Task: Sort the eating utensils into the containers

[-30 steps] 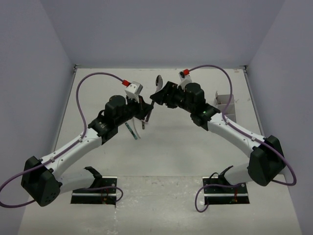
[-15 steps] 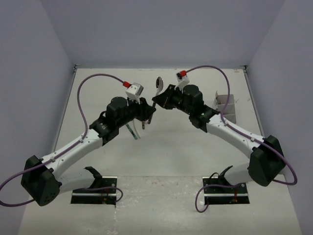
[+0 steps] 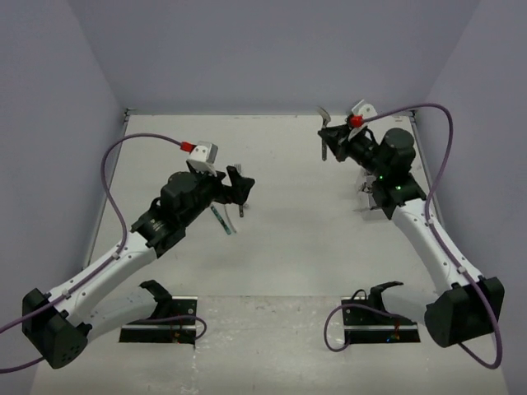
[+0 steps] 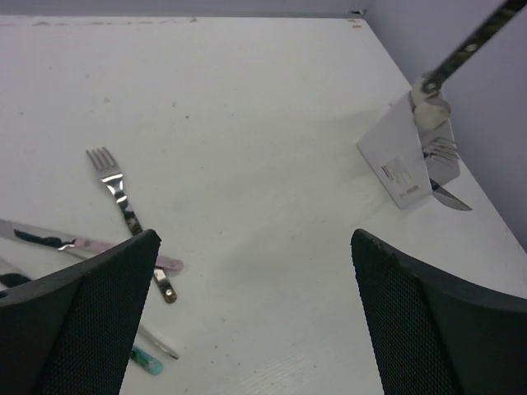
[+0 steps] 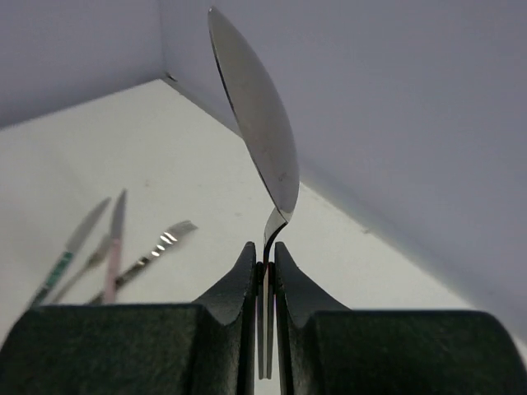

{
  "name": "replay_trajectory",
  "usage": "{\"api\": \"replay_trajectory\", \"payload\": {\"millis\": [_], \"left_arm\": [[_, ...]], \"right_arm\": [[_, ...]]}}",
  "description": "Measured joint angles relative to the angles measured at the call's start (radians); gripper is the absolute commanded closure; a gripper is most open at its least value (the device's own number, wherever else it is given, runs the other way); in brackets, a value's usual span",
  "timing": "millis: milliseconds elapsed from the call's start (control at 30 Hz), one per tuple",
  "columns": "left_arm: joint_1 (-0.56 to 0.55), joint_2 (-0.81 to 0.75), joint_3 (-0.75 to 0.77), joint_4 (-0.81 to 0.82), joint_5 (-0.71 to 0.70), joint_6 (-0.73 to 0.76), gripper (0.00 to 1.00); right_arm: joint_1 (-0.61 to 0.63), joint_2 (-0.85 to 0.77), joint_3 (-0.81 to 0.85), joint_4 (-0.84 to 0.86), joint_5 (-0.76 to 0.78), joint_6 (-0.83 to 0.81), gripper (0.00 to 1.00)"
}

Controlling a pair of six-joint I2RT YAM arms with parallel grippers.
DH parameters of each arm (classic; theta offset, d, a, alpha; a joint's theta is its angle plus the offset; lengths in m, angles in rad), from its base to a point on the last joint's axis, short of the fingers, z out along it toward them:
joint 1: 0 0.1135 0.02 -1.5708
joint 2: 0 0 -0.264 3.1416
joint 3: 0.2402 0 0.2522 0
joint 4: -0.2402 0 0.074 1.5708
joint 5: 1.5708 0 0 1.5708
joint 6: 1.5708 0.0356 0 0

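**A:** From above, what do you have?

**B:** My right tool (image 3: 336,138) is clamped on a spoon (image 3: 325,119), held high over the table (image 3: 288,230) towards its far right corner. I judge the height is there so the handle clears a box wall on the way in. My left tool (image 3: 240,183) hangs over the middle with nothing in it, just beside the loose utensils (image 3: 222,218) not yet sorted.

**A:** And through the left wrist?

**B:** The jaws stand wide apart and empty. Down on the left a fork (image 4: 115,185), a pink-handled piece (image 4: 90,245) and a teal tip (image 4: 148,360) lie flat on the table, near one another, easy to reach. The containers (image 4: 403,156) stand far right, close to the wall, with fork tines (image 4: 445,151) showing at them. A dark patterned handle (image 4: 473,41) slants above; I cannot tell whether it stands in a box or hangs over it. A label (image 4: 398,173) on the facing wall carries small dark print, too small to read.

**A:** The right wrist?

**B:** My fingers (image 5: 235,288) are pressed tight on the spoon's neck just under the bowl, which points straight up. Gripped there, the long handle hangs below, so I think it would enter a box first. More utensils lie on the table well off to the left. I see no brand or writing on the spoon.
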Motion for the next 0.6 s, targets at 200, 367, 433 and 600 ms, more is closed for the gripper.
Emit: {"api": "replay_trajectory", "payload": {"millis": [200,367,433,600], "left_arm": [[0.0,-0.023,0.0,-0.19,-0.22,-0.136,0.0],[0.001,0.018,0.001,-0.351,-0.334,-0.253,0.0],[0.001,0.027,0.001,-0.388,-0.357,-0.285,0.0],[0.001,0.061,0.004,-0.422,-0.385,-0.354,0.0]], "right_arm": [[-0.155,-0.099,0.077,-0.172,-0.246,-0.417,1.0],[-0.351,-0.137,0.083,-0.277,-0.44,-0.6,1.0],[-0.439,-0.124,0.084,-0.307,-0.524,-0.633,1.0],[-0.581,0.002,0.113,-0.369,-0.723,-0.663,1.0]]}}
